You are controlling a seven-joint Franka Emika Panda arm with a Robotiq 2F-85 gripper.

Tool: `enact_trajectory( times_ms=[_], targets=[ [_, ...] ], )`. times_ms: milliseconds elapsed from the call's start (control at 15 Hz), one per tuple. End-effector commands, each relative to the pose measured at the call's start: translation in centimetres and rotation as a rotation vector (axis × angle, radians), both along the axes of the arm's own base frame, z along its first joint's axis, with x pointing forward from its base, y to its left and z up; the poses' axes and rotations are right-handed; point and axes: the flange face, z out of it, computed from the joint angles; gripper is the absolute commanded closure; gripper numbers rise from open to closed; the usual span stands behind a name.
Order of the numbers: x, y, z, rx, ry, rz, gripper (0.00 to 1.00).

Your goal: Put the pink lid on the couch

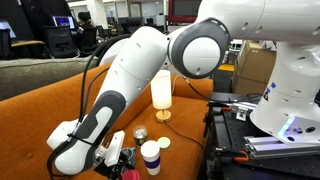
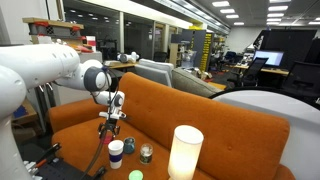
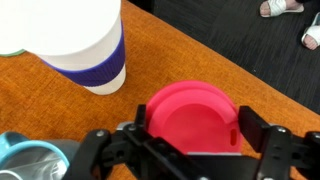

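pink lid [image 3: 190,120]: 1, lower centre | white cup with purple band [image 1: 150,157]: 1 | glowing white lamp [image 1: 161,90]: 1, mid-frame | small clear glass jar: 1 | flat light green disc [image 1: 163,143]: 1 | counter, an orange couch [image 1: 40,105]: 1 | grey sofa [image 2: 160,72]: 1

We see bright, even light from ceiling lights [image 2: 222,6], a glowing lamp [image 1: 161,90] blown out to white glare, and the wrist view's near white cup [image 3: 75,30] soft and overexposed.

An open-plan office: monitors [image 2: 270,60], swivel chairs [image 1: 60,40], strip ceiling lights [image 2: 222,8].
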Motion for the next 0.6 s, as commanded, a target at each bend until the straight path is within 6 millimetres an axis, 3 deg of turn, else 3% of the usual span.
enact_trajectory(
  times_ms=[0, 467, 533],
  targets=[
    [-0.3, -0.2, 0.3, -0.038, 0.033, 0.006, 0.35],
    [-0.2, -1.2, 0.2, -0.063, 0.032, -0.04, 0.35],
    [0.0, -1.5, 0.3, -0.065, 0.035, -0.055, 0.03]
  ],
)
